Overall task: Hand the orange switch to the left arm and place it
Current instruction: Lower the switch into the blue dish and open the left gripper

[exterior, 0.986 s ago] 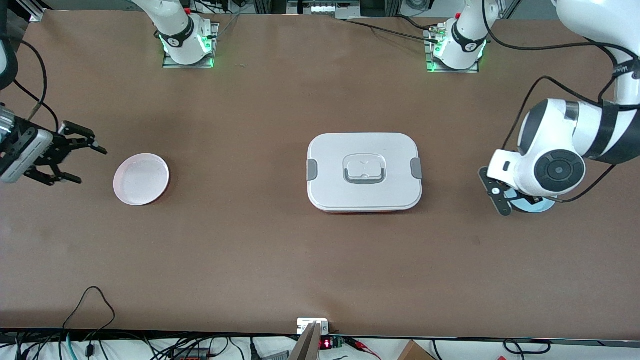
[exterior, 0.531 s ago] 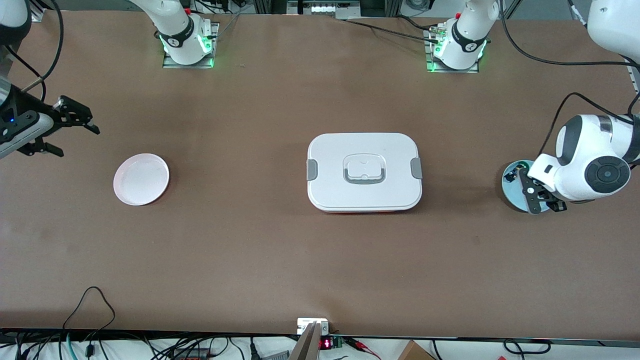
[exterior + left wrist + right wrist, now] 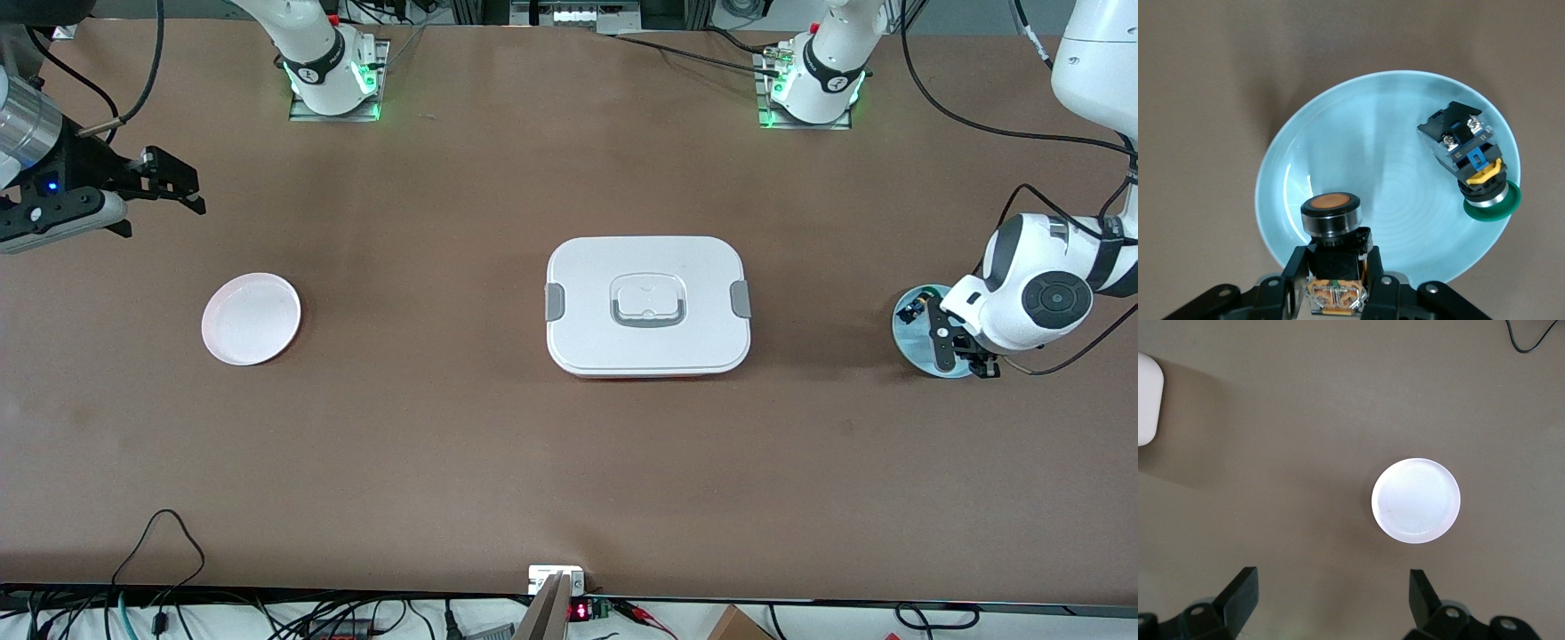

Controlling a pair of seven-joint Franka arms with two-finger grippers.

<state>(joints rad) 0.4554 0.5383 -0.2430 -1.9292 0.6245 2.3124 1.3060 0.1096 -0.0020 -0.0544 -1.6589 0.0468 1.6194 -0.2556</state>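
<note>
Placing step, by my read. Using the box (image 3: 647,306) as landmark: it sits mid-table, lid on, with the blue plate (image 3: 911,333) well off toward the left arm's end and the white plate (image 3: 252,318) well off toward the right arm's end. Left gripper (image 3: 1338,277) is down at the blue plate, fingers (image 3: 1295,267) closed in against both sides of the orange switch (image 3: 1331,227), which looks like a grip; I can't tell whether the switch is on the plate surface yet. The second switch (image 3: 1471,167) (green cap, yellow and blue trim, lying on its side) is on the same plate, clear of the fingers, so no mix-up there. Right gripper (image 3: 164,182) is high over bare table near the right arm's end, above the white plate's area and a long way from the box, jaws spread wide with nothing between them; it waits. Next, as I judge it: lift the switch straight up, carry it toward the middle with enough height or a detour to miss the box, and bring the right gripper in to meet it for the handover. Main risk is a weak pinch on that small body.
</note>
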